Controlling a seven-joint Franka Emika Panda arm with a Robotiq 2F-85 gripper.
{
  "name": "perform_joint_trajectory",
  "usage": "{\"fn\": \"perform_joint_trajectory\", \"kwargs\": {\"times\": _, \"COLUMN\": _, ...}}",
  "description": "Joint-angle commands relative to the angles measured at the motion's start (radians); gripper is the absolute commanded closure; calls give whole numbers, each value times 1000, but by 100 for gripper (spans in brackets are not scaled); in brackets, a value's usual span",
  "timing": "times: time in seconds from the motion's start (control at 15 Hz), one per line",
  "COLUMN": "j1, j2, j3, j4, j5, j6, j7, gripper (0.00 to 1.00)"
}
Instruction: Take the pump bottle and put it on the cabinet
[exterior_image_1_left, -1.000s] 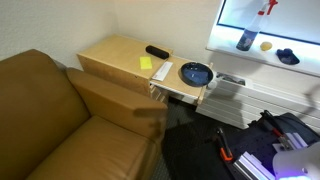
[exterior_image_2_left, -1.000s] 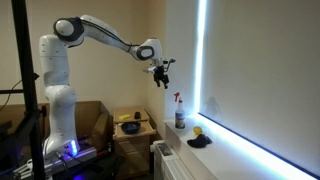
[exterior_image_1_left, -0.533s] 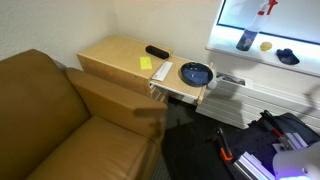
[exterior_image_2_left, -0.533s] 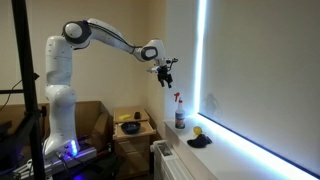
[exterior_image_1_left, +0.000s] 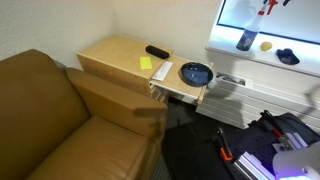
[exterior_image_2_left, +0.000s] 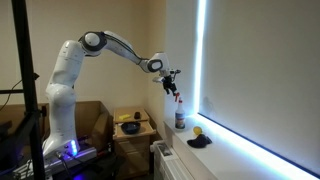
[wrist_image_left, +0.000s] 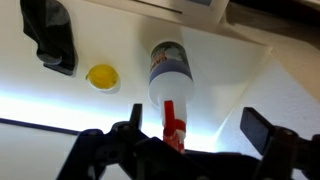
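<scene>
The pump bottle (wrist_image_left: 168, 75), translucent with a red-and-white trigger head and a dark bluish base, stands upright on the white window ledge (exterior_image_1_left: 300, 68). It shows in both exterior views (exterior_image_1_left: 249, 35) (exterior_image_2_left: 179, 116). My gripper (wrist_image_left: 195, 132) hangs open directly above the bottle, its fingers on either side of the red head and apart from it. In an exterior view the gripper (exterior_image_2_left: 174, 86) is just above the bottle top. The light tan wood cabinet (exterior_image_1_left: 115, 56) stands low beside the sofa, also seen in the other exterior view (exterior_image_2_left: 131, 143).
On the ledge lie a yellow round object (wrist_image_left: 101, 76) and a dark cloth (wrist_image_left: 50, 40). On the cabinet sit a dark blue bowl (exterior_image_1_left: 195, 73), a black remote (exterior_image_1_left: 157, 52) and a yellow note (exterior_image_1_left: 146, 62). A brown sofa (exterior_image_1_left: 60, 120) fills the near side.
The arm has reached out and down towards the window ledge; the gripper moved from well above the bottle to just over its trigger head. The bottle has not moved.
</scene>
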Motion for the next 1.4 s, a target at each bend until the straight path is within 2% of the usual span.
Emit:
{"fn": "perform_joint_trajectory", "kwargs": {"times": 0.0, "j1": -38, "j2": 150, "j3": 11, "j4": 170, "j5": -33, "j6": 50, "j7": 146, "gripper": 0}}
{"fn": "perform_joint_trajectory", "kwargs": {"times": 0.13, "j1": -49, "j2": 211, "j3": 12, "j4": 249, "j5": -35, "j6": 22, "j7": 219, "gripper": 0}}
{"fn": "perform_joint_trajectory", "kwargs": {"times": 0.2, "j1": -63, "j2": 220, "j3": 28, "j4": 272, "j5": -20, "j6": -11, "j7": 215, "gripper": 0}}
{"fn": "perform_joint_trajectory", "kwargs": {"times": 0.27, "j1": -54, "j2": 167, "j3": 31, "j4": 191, "j5": -40, "j6": 33, "j7": 196, "gripper": 0}}
{"fn": "perform_joint_trajectory", "kwargs": {"times": 0.47, "j1": -63, "j2": 208, "j3": 35, "j4": 243, "j5": -40, "j6": 22, "j7": 218, "gripper": 0}}
{"fn": "perform_joint_trajectory", "kwargs": {"times": 0.53, "j1": -50, "j2": 238, "j3": 18, "j4": 261, "j5": -60, "j6": 36, "j7": 258, "gripper": 0}}
{"fn": "perform_joint_trajectory", "kwargs": {"times": 0.87, "j1": -55, "j2": 327, "j3": 40, "j4": 337, "j5": -37, "j6": 61, "j7": 343, "gripper": 0}}
{"fn": "perform_joint_trajectory", "kwargs": {"times": 1.0, "j1": -43, "j2": 361, "j3": 22, "j4": 376, "j5": -53, "j6": 86, "j7": 403, "gripper": 0}}
{"fn": "perform_joint_trajectory", "kwargs": {"times": 1.13, "j1": -36, "j2": 380, "j3": 10, "j4": 405, "j5": -63, "j6": 95, "j7": 453, "gripper": 0}}
{"fn": "perform_joint_trajectory", "kwargs": {"times": 1.2, "j1": -48, "j2": 334, "j3": 32, "j4": 363, "j5": -55, "j6": 74, "j7": 409, "gripper": 0}}
{"fn": "perform_joint_trajectory", "kwargs": {"times": 1.33, "j1": -46, "j2": 350, "j3": 28, "j4": 386, "j5": -60, "j6": 77, "j7": 435, "gripper": 0}}
